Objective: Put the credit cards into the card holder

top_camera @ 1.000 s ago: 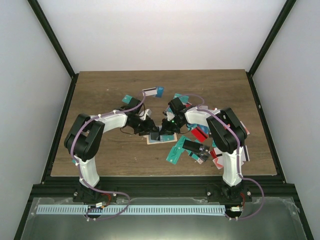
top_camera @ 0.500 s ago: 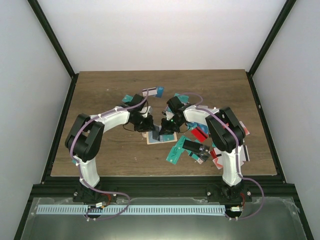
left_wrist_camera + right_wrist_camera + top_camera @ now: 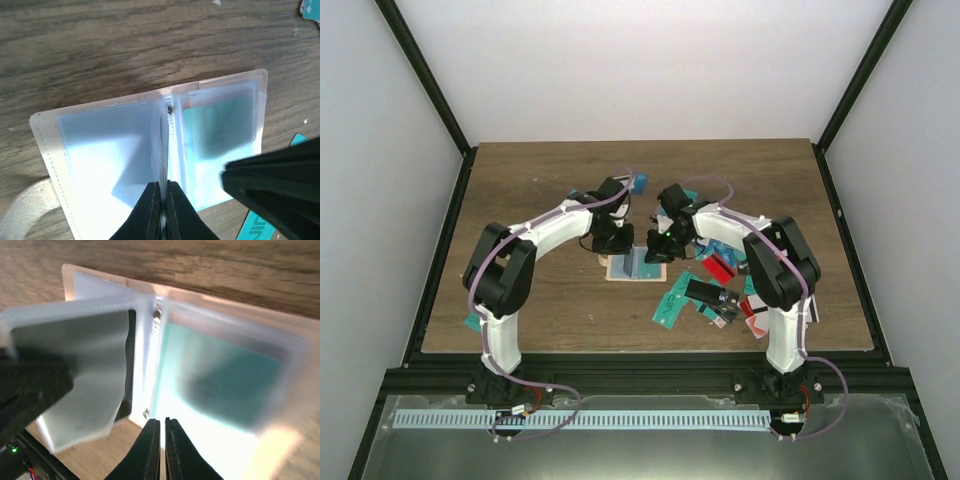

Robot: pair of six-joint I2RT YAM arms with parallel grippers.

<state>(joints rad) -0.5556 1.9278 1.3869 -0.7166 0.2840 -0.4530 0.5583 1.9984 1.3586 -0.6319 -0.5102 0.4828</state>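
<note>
The tan card holder [image 3: 627,267] lies open on the wood, its clear sleeves facing up [image 3: 100,150]. A teal credit card [image 3: 220,125] sits inside its right-hand sleeve [image 3: 220,370]. My left gripper [image 3: 163,200] is shut on a thin clear sleeve page [image 3: 161,150] standing up at the spine; in the right wrist view that lifted page [image 3: 80,365] looks grey. My right gripper [image 3: 162,440] is just starting to open, its tips at the near edge of the teal card's sleeve; whether they pinch it I cannot tell. Both grippers meet over the holder, the left gripper [image 3: 613,240] and the right gripper [image 3: 658,247].
Several loose credit cards lie right of the holder: a teal one [image 3: 673,305], a red one [image 3: 720,265], a black one [image 3: 705,292]. More cards lie behind the grippers [image 3: 640,182]. A pale strap [image 3: 25,210] curls at the holder's left edge.
The left gripper has closed on the sleeve page at the spine. Both grippers have shifted slightly away from the bases, and the holder sits a little farther back and left.
</note>
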